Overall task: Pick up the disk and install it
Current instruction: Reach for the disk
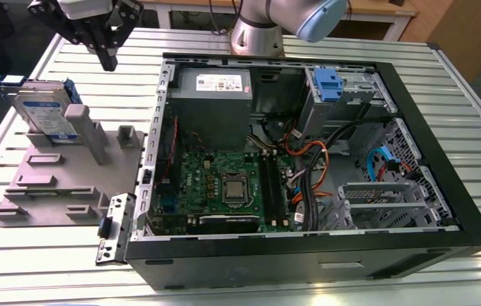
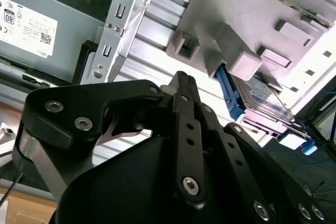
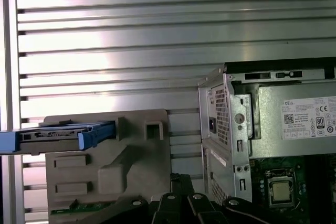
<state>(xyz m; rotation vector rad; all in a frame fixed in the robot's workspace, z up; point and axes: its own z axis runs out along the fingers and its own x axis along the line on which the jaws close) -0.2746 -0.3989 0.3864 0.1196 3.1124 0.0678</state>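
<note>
While our hand (image 1: 110, 62) hangs closed, empty, at one o'clock of the upright disk (image 1: 44, 111) | we judge a square grip across its flat faces safest.

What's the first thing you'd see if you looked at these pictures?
The big open computer case lying on the metal table, with its green circuit board showing inside. At the exterior view's left, the disk with blue rails stands on edge in a grey holder, and the black gripper hangs in the air near it.
</note>
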